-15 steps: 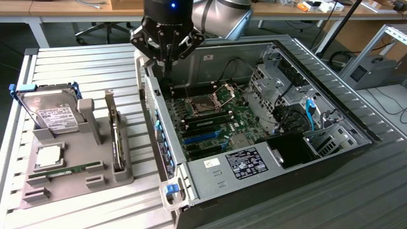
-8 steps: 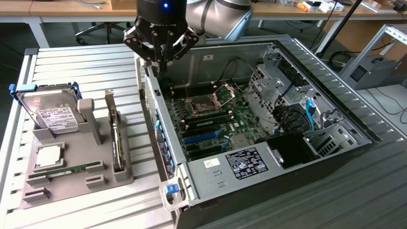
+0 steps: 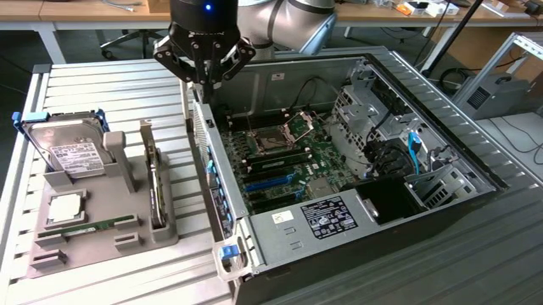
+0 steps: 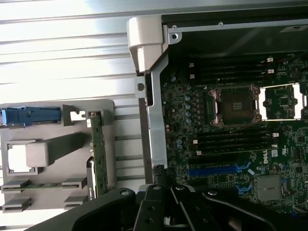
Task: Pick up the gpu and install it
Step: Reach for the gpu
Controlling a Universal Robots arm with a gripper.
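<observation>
Above the rear edge of the open computer case [image 3: 284, 249], the gripper [image 3: 203, 82] hangs pinched shut and apparently empty, while the gpu [image 3: 154, 184] stands on edge in the grey holder [image 3: 89, 251] beside the case, so neither pickup nor installation is done.

Overall: bright, even room light from above in the exterior view, with soft shadows.
Glare: the ribbed white metal table top [image 4: 67, 48] burns nearly to white under my wrist camera.
Case: the open grey steel computer case [image 3: 288, 82] is dimmer inside, with black pockets.
My claw: my black two-fingered claw [image 4: 168, 209] reads as a dark silhouette.
Glow: a small blue lamp [image 3: 206, 7] shines on my wrist.
</observation>
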